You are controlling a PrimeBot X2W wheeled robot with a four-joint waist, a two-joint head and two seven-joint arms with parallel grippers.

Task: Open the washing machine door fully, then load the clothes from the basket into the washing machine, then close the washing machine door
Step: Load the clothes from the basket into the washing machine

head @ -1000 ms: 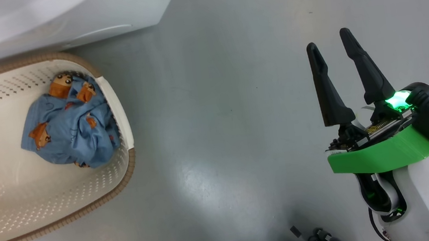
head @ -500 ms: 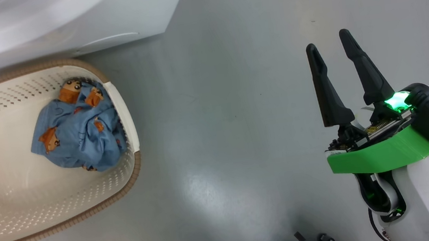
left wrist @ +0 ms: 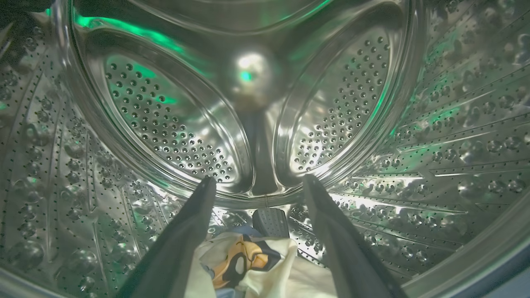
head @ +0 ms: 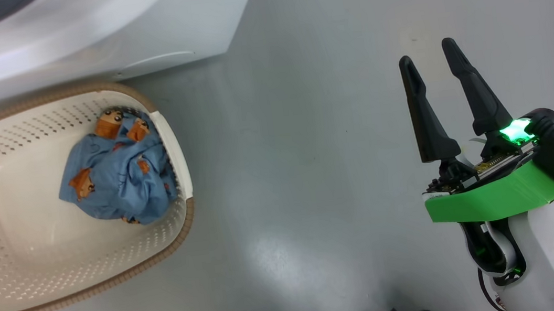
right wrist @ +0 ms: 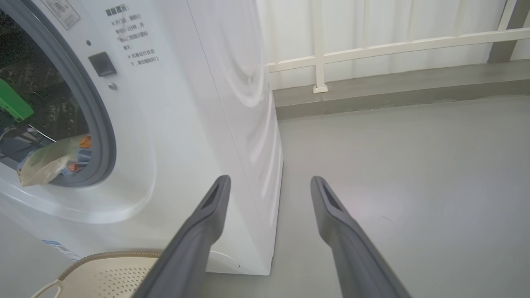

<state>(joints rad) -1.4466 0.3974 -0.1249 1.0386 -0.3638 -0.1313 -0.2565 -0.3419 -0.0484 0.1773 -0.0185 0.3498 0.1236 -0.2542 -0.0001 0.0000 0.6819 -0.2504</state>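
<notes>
Two open, empty sets of fingers: the left gripper point(left wrist: 258, 179) sits deep inside the washing machine point(right wrist: 194, 124), so a cream garment point(left wrist: 265, 269) lies beneath it in the drum; the right gripper point(head: 427, 51) waits clear beside the machine; blue clothes point(head: 116, 183) lie in the basket point(head: 15, 261) before it.

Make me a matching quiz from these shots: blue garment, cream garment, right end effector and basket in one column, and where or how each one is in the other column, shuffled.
Column one
1. blue garment
2. cream garment
3. right end effector
4. basket

Column two
A. open, over bare grey floor
B. on the floor beside the washing machine
C. inside the steel drum
D. lying in the basket

Pairs: 1-D, 2-C, 3-A, 4-B
</notes>
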